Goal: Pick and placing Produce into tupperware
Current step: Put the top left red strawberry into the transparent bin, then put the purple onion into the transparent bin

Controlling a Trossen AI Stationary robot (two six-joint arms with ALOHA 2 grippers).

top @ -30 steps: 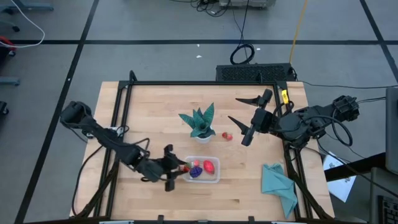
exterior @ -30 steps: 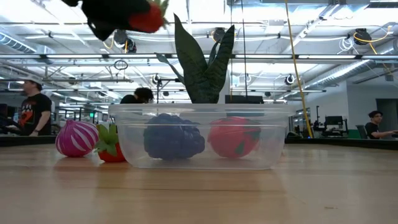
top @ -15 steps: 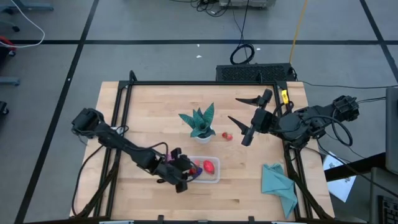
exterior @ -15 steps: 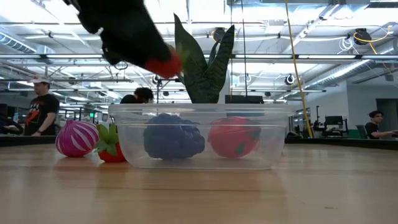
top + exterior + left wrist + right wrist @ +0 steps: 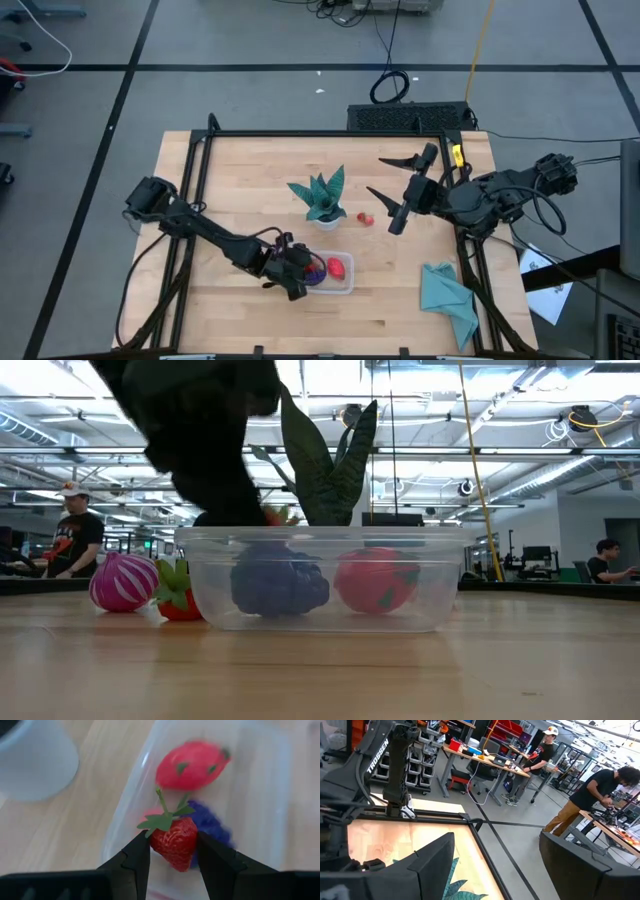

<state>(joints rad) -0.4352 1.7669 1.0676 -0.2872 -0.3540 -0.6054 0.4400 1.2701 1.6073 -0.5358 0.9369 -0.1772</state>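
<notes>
The left tool [image 5: 170,851] pinches a red strawberry [image 5: 173,839] between its two dark fingers [image 5: 136,856], holding it just above the left end of the tupperware [image 5: 260,780]; in the high view this tool [image 5: 295,277] sits at the container's left edge near the front of the surface [image 5: 240,170]. Inside the clear tupperware [image 5: 320,580] lie a dark purple piece [image 5: 280,582] and a larger red piece [image 5: 376,580], side by side. Outside it, just to its left in the low view, rest a pink-purple ball [image 5: 123,582] and another strawberry [image 5: 178,595] touching the container wall. A teal spiky plant [image 5: 322,196] in a white pot stands behind the tupperware, with a small red fruit [image 5: 365,217] to its right. The right tool [image 5: 397,188] hangs spread wide over the far right of the surface, well apart from the container. A teal cloth [image 5: 448,297] lies at the near right corner.
</notes>
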